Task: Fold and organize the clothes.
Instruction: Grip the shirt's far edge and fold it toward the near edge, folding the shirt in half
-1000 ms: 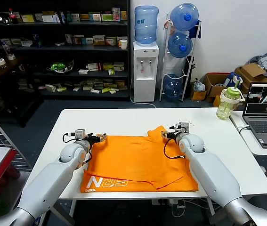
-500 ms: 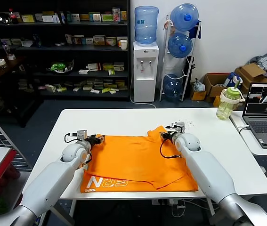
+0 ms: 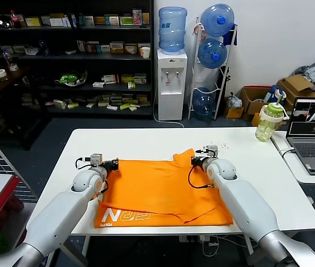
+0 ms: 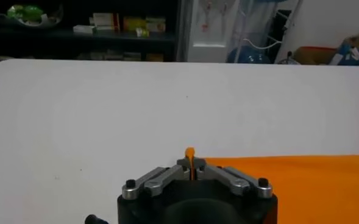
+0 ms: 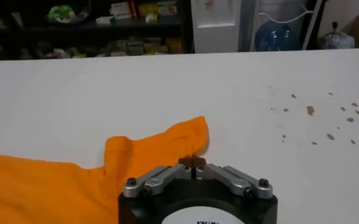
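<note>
The bright orange T-shirt lies spread on the white table, with white lettering along its near left edge. My left gripper is at the shirt's far left corner. In the left wrist view it is shut with a sliver of the orange cloth pinched between its tips. My right gripper is at the far right, where a sleeve rises in a small peak. In the right wrist view it is shut at the edge of that sleeve.
A green drinking bottle stands on the white table's far right corner, and an open laptop on a side table at the right. A water dispenser and shelves stand behind. Brown specks dot the table beyond the right gripper.
My left gripper has stayed nearly in place and closed on the shirt's corner. My right gripper has barely moved.
</note>
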Motion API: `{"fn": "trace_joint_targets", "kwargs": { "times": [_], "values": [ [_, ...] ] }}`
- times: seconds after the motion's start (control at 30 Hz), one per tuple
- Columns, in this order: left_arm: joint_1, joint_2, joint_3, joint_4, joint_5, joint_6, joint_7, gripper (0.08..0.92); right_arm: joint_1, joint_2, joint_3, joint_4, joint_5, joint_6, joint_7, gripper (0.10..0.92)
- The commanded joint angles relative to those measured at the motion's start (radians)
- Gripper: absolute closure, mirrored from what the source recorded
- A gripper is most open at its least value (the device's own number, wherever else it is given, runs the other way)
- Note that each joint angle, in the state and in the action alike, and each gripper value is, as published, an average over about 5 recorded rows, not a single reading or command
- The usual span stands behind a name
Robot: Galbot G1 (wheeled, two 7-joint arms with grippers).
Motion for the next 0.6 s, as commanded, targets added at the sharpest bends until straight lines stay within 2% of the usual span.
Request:
{"fn": "trace_joint_targets", "kwargs": {
  "times": [0.03, 0.37, 0.6],
  "values": [
    [0.017, 0.002, -0.019, -0.033, 0.006, -0.027, -0.004, 0.899, -0.010, -0.017, 0.004, 0.052, 0.010, 0.039, -0.002, 0.901],
    [0.172, 0.086, -0.087, -0.308, 0.032, -0.041, -0.039, 0.905, -0.128, -0.134, 0.050, 0.314, 0.094, 0.038, 0.051, 0.901],
    [0.294, 0.147, -0.131, -0.456, 0.029, -0.039, -0.061, 0.905, -0.289, -0.239, 0.100, 0.520, 0.154, 0.009, 0.110, 0.901]
  ]
}}
